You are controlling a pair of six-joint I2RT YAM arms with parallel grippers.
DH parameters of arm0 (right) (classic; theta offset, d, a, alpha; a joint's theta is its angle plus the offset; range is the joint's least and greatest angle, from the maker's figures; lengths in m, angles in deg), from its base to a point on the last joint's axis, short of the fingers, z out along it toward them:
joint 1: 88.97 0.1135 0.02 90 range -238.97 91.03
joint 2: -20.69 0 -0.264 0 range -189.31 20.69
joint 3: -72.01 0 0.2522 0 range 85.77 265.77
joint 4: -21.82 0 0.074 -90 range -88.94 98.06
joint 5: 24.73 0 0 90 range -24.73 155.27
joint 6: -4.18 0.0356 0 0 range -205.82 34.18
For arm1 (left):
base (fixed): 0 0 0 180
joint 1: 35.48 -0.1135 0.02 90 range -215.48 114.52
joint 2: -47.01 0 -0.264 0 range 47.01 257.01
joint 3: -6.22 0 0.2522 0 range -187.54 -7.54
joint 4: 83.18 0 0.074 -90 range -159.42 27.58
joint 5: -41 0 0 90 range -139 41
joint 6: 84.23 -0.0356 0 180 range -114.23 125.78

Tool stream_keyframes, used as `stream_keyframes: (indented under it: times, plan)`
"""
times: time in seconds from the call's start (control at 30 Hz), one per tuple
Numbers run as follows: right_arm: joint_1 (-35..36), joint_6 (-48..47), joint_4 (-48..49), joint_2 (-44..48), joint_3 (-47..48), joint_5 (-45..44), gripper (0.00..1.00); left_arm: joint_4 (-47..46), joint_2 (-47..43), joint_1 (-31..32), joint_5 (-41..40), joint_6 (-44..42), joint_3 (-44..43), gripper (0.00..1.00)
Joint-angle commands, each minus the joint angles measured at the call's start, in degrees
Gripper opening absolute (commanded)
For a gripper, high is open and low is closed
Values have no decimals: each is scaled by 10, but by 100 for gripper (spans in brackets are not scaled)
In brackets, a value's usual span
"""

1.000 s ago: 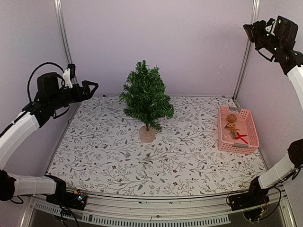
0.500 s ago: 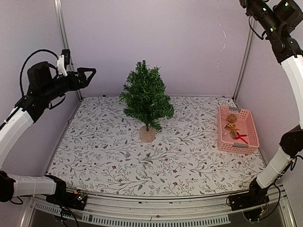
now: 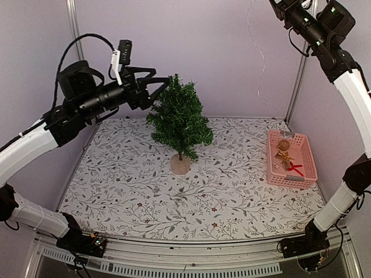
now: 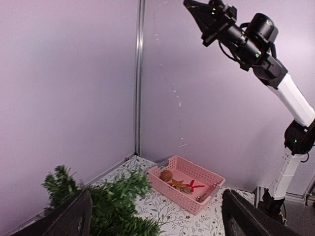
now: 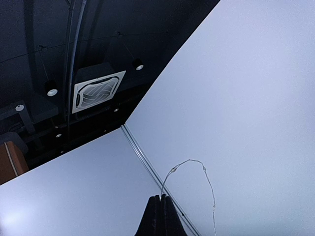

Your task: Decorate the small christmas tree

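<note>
Since the earlier frame the left arm has swung from the left wall toward the middle. The right arm has climbed higher in the far right corner.

In the top view, the left hand (image 3: 157,90) is just beside the upper branches of the small dark-green artificial christmas tree (image 3: 179,119). Its fingers are apart and hold nothing. The tree stands upright on its round light-wood base, at the far middle of the leaf-patterned surface (image 3: 127,191). The right hand (image 3: 278,7) is lifted high at the far right, and a thin silvery wire (image 3: 258,53) hangs down from it in front of the back wall. I judge it is held so high to let the long wire hang free, ready to be laid over the tree. A pink plastic basket (image 3: 269,156) with small ornaments rests on the surface at the right, near the right arm.

In the left wrist view, the two dark fingers (image 4: 74,219) stand wide apart, with green branch tips low between them. The basket and the raised right arm are beyond. This open hand is probably moving in to catch or guide the loose wire.

The right wrist view looks up toward the ceiling. The fingers (image 5: 158,216) are pressed together and the wire curls out from their tips in a loop, so this hand seems clamped on the wire.
</note>
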Motion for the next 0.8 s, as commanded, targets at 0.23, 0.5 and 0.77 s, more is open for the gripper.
stream_keyframes:
  times: [0.23, 0.5, 0.77]
  plan:
    - [38, -19, -16, 100, -85, -16, 0, -171, 291, 209, -94, -54, -148, 89]
    - [38, -28, -29, 124, -84, 14, 0, -186, 485, 258, -159, -30, -304, 88]
    - [38, -5, -22, 169, -143, 44, 0, -208, 634, 275, -211, -12, -448, 83]
